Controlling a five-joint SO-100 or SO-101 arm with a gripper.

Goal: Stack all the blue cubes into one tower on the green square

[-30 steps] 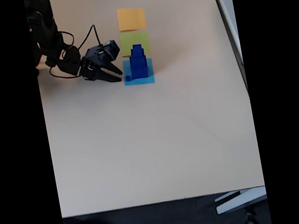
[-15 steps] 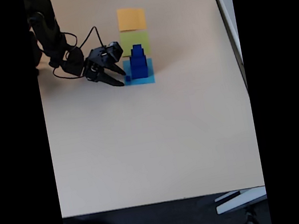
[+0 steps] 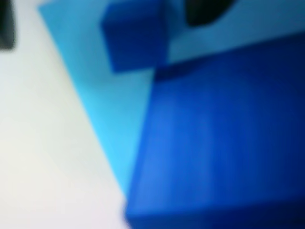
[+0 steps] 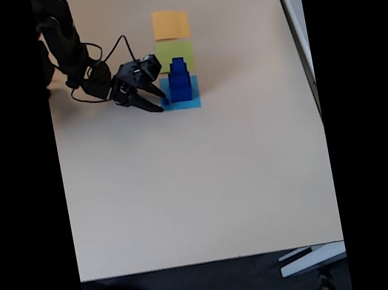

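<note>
Blue on blue is what makes this one hard to read. Upper middle of the fixed view, the tower point(image 4: 180, 84) of dark blue cubes, stepped and getting narrower toward the top, stands on the light-blue paper square point(image 4: 191, 101), not on the green square point(image 4: 174, 50). The green square lies just behind the tower, further up the frame, with an orange square point(image 4: 170, 24) above that. All three paper squares run in a column on the beige table point(image 4: 200, 181).

The black gripper point(image 4: 158, 100) comes in from the upper left, with the arm point(image 4: 65, 47) and its cable behind it. Its fingers are spread apart, tips pointing right and down at the left edge of the light-blue square, right beside the tower's base. A tiny blue cube point(image 4: 166, 102) sits on that left edge, at the fingertips; I can't tell whether they touch it.

The wrist view is super close and blurry. The tiny cube point(image 3: 136, 36) is at the top of the frame on the light-blue paper point(image 3: 109, 119), and the big bottom cube point(image 3: 224, 138) fills the lower right. A dark finger point(image 3: 207, 10) shows at the top edge just right of the tiny cube, and another dark bit at the far upper left.
</note>
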